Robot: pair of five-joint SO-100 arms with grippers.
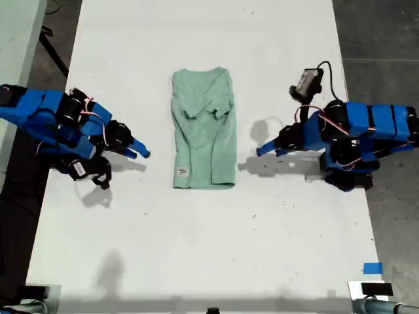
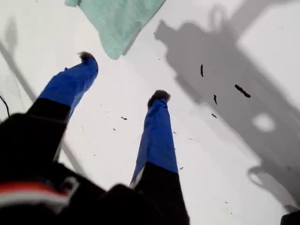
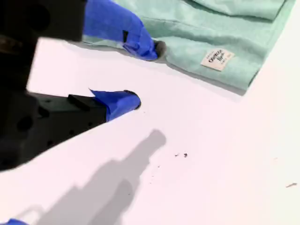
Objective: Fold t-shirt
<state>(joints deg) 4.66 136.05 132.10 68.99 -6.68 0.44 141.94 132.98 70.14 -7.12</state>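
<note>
The t-shirt (image 1: pixel 204 131) is lying flat on the white counter (image 1: pixel 209 248), near the middle of the exterior view. Pale mint-green and plain, it is sitting folded into a narrow upright rectangle, sleeves tucked inward across the top, showing a small white label near one bottom corner.

The t-shirt (image 3: pixel 211 28) is cut off by both wrist views' edges, its small hem label (image 3: pixel 216 59) unreadable.

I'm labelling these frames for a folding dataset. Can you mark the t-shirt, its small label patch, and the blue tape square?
t-shirt (image 1: pixel 204 134): exterior view, middle of folded cloth.
label patch (image 1: pixel 182 172): exterior view, patch near the hem.
blue tape square (image 1: pixel 372 268): exterior view, its centre.
</note>
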